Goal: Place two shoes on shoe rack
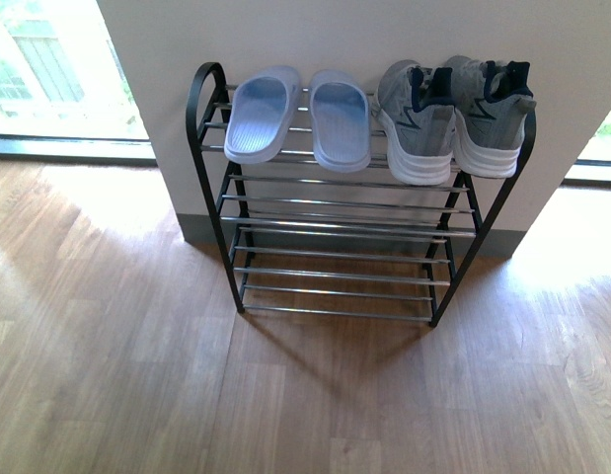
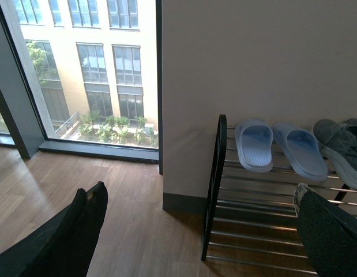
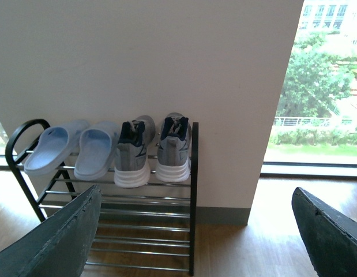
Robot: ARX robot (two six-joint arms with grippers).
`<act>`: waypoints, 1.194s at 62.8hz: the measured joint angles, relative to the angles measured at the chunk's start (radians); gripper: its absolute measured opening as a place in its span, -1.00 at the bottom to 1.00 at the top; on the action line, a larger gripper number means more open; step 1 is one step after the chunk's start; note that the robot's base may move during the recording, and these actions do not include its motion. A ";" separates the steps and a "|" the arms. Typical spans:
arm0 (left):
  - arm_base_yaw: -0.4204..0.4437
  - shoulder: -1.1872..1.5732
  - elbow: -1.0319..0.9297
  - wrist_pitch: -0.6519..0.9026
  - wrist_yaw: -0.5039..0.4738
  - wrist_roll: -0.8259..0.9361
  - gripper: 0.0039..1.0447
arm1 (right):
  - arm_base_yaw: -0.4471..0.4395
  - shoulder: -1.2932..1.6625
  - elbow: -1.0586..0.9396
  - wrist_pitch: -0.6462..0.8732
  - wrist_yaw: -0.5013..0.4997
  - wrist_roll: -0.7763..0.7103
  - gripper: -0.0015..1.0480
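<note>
Both my left gripper point(image 2: 195, 231) and right gripper point(image 3: 195, 231) stand apart and empty, facing the shoe rack point(image 1: 211, 212), whose top shelf carries slides point(image 1: 300, 117) beside sneakers point(image 1: 453, 114).

Below me spreads a brown wood-plank floor point(image 1: 117, 375), lit in pale patches near the windows. Directly on it stands the black tube-frame shoe rack point(image 1: 210, 188) with silver rod shelves, its feet on the planks, its back just beside the wall's grey skirting board point(image 1: 191, 230).
</note>
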 joint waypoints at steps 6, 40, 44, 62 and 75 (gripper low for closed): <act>0.000 0.000 0.000 0.000 0.000 0.000 0.83 | 0.000 0.000 0.000 0.000 0.000 0.000 0.82; 0.000 0.000 0.000 0.000 0.000 0.000 0.83 | 0.000 -0.001 0.000 0.000 0.000 0.000 0.82; 0.000 0.000 0.000 0.000 0.000 0.000 0.83 | 0.000 -0.001 0.000 0.000 0.001 0.000 0.82; 0.000 0.000 0.000 0.000 0.001 0.000 0.83 | 0.000 -0.001 0.000 0.000 0.003 0.000 0.82; 0.001 0.000 0.000 0.000 -0.001 0.000 0.83 | 0.000 0.000 0.000 0.000 -0.001 0.000 0.82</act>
